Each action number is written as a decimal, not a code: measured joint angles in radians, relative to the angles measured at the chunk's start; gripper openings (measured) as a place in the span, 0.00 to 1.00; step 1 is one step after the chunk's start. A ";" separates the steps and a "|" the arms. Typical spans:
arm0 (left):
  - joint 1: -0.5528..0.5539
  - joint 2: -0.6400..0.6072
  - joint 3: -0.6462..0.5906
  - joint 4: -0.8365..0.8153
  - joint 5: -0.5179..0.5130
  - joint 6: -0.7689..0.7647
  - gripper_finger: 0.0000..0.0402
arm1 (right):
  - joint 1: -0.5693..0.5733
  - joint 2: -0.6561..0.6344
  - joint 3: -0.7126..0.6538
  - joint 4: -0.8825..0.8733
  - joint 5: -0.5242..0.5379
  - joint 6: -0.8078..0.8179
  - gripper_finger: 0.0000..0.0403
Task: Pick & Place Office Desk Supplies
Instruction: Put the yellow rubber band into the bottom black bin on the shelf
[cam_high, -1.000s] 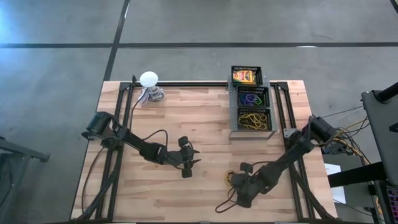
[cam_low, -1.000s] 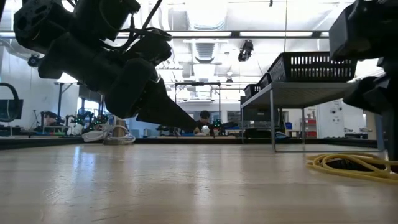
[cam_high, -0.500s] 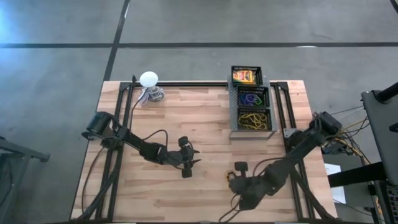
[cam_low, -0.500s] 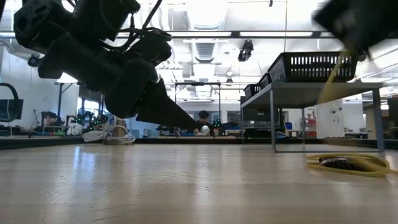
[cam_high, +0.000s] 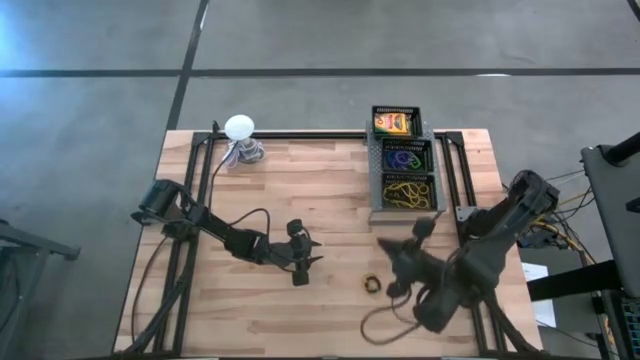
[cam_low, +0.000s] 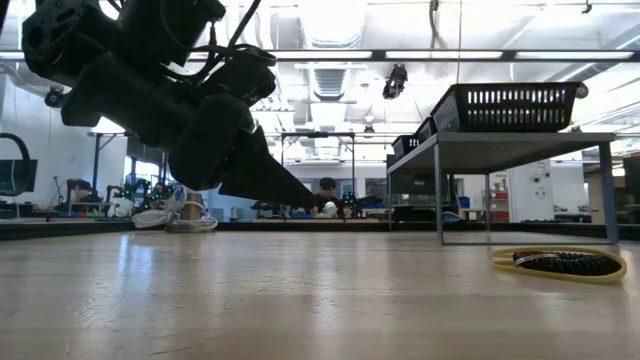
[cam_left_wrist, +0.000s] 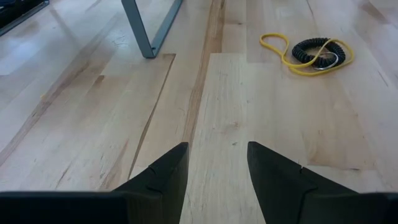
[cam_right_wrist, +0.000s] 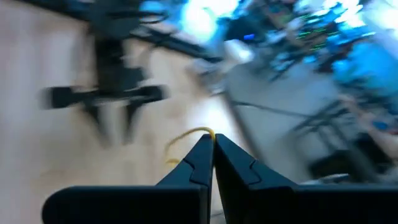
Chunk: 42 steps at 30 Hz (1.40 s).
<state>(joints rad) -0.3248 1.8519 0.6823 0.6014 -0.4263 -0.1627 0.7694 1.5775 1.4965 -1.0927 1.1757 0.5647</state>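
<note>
Meanwhile the left hand (cam_high: 307, 252) is held open and empty at about 8 o'clock on the tabletop (cam_high: 330, 190). At 5 o'clock a rubber band (cam_left_wrist: 292, 53) lies looped around a dark coil (cam_left_wrist: 318, 49). The right hand (cam_right_wrist: 212, 149) is clamped shut on a second rubber band (cam_right_wrist: 186, 137) just beyond. Such bands are judged light, limp and stretchy, best pinched across one strand.

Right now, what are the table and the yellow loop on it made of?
The table looks like pale wood with a smooth finish: plank seams and grain show. The yellow loop seems to be rubber, thin and floppy, lying curled beside a black coil.
</note>
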 joint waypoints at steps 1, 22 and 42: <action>0.000 0.000 0.000 0.000 0.000 0.000 0.42 | -0.012 -0.006 0.024 -0.048 0.025 0.006 0.02; 0.000 0.000 0.000 -0.004 0.000 0.000 0.42 | -0.391 -0.319 -0.160 -0.271 -0.140 0.073 0.02; 0.000 0.000 0.000 -0.004 0.000 0.000 0.42 | -0.390 -0.540 -0.411 -0.273 -0.300 0.287 0.04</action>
<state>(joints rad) -0.3252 1.8519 0.6823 0.5976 -0.4263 -0.1627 0.3790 1.0374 1.0858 -1.3659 0.8752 0.8519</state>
